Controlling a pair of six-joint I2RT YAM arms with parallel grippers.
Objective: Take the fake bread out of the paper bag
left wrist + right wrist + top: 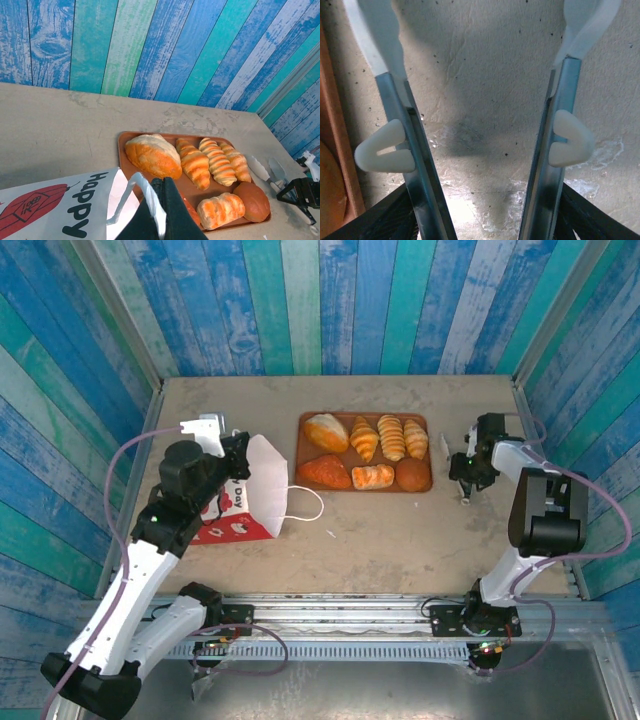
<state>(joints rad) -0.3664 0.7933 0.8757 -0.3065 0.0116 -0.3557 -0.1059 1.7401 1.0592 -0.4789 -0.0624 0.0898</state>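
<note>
Seven pieces of fake bread [363, 437] lie on the flat brown tray [121, 142] at the far middle of the table [400, 540]. The far row holds, from left to right, a pale crusty bun [325, 430] and three ridged croissants; the near row holds an orange-brown roll [323, 472], a striped roll [373, 477] and a round brown bun [413, 475]. The paper bag [255, 485] stands tilted just left of the tray, its open mouth turned right toward the tray, apart from it. One thin white handle [144, 182] loops out onto the table. What lies inside the bag cannot be made out. The left gripper [233, 453] sits at the bag's far rim with its jaws closed, pinching a white strip of the bag; in the left wrist view its dark fingers [170, 215] rise beside the printed panel [60, 210]. The right gripper [464, 487] hangs low over the table just right of the tray, its jaws part open with a pair of tongs between them; the right wrist view [480, 40] shows the tray's rim at the left edge.
</note>
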